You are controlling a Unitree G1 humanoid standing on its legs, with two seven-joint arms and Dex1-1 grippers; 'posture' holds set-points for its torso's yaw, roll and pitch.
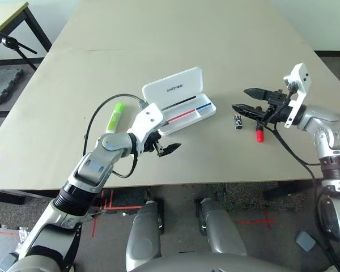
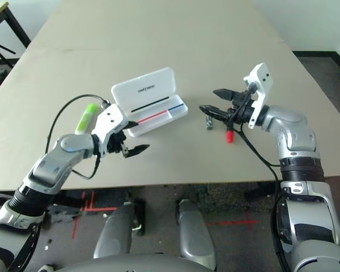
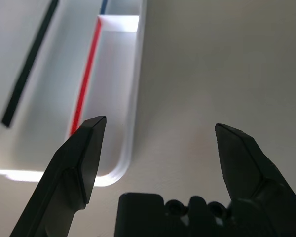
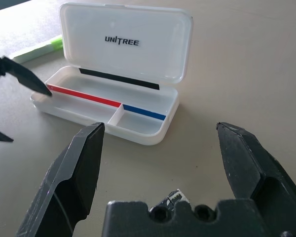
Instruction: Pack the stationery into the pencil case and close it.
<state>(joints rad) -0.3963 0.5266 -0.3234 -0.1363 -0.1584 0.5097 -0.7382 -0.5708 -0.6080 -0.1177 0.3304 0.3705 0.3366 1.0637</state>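
Case (image 1: 184, 96), white, open, UNITREE lettering on raised lid; centre of left eye frame, above left gripper (image 1: 167, 148). Highlighter (image 1: 115, 118), lime-green and white, left of centre. Right gripper (image 1: 246, 102) in right half; beneath it, small black-and-silver piece (image 1: 238, 122) and red marker (image 1: 260, 131), partly hidden, all on table (image 1: 215, 158).

Right eye: same layout, case at upper centre.

Left wrist: fingers spread, nothing between them; case tray at upper left, red and blue stripes inside, left fingertip overlapping its near end.

Right wrist: fingers spread, empty. Open case upper left, highlighter end beyond; small piece at bottom centre.
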